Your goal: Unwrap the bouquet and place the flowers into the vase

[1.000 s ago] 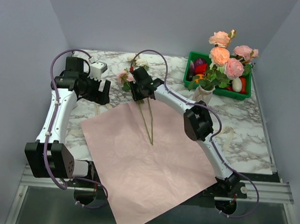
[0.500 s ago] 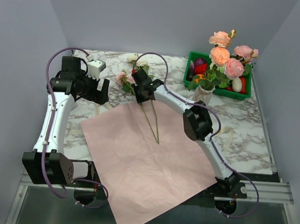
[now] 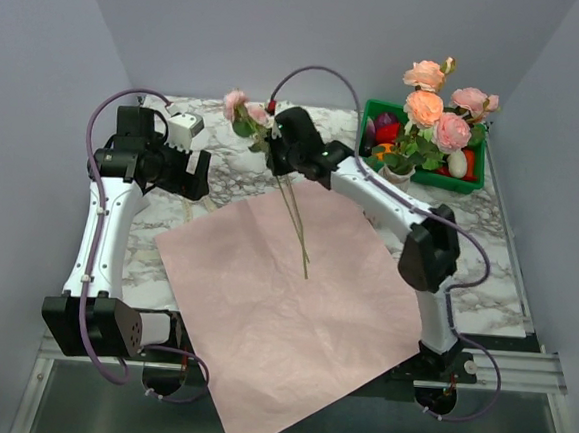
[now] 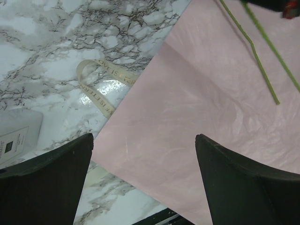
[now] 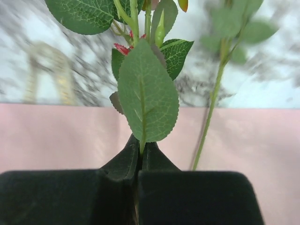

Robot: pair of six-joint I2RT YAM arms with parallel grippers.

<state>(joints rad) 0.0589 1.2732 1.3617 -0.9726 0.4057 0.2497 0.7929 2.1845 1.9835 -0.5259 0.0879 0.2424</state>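
Observation:
My right gripper [image 3: 277,151] is shut on a thin green flower stem [image 5: 140,149], just below a broad leaf [image 5: 146,98]. It holds pink roses [image 3: 240,105] up above the back of the marble table. Their long stems [image 3: 299,227] hang down over the flat lilac-pink paper [image 3: 282,316]. A second stem [image 5: 209,110] runs just right of the jaws; I cannot tell whether it is gripped. The off-white vase [image 3: 401,172] stands by the crate with several roses [image 3: 430,107] in it, partly behind my right arm. My left gripper [image 4: 144,137] hovers open over the paper's left edge.
A green crate [image 3: 477,177] of plastic fruit sits at the back right. A cream ribbon [image 4: 97,88] lies on the marble beside the paper, and another [image 3: 436,264] lies to the right. A small white box [image 4: 16,136] is near my left gripper.
My right gripper closed on the stem and lifted the roses off the table, up and toward the back. Its elbow swung right. The left arm barely moved.

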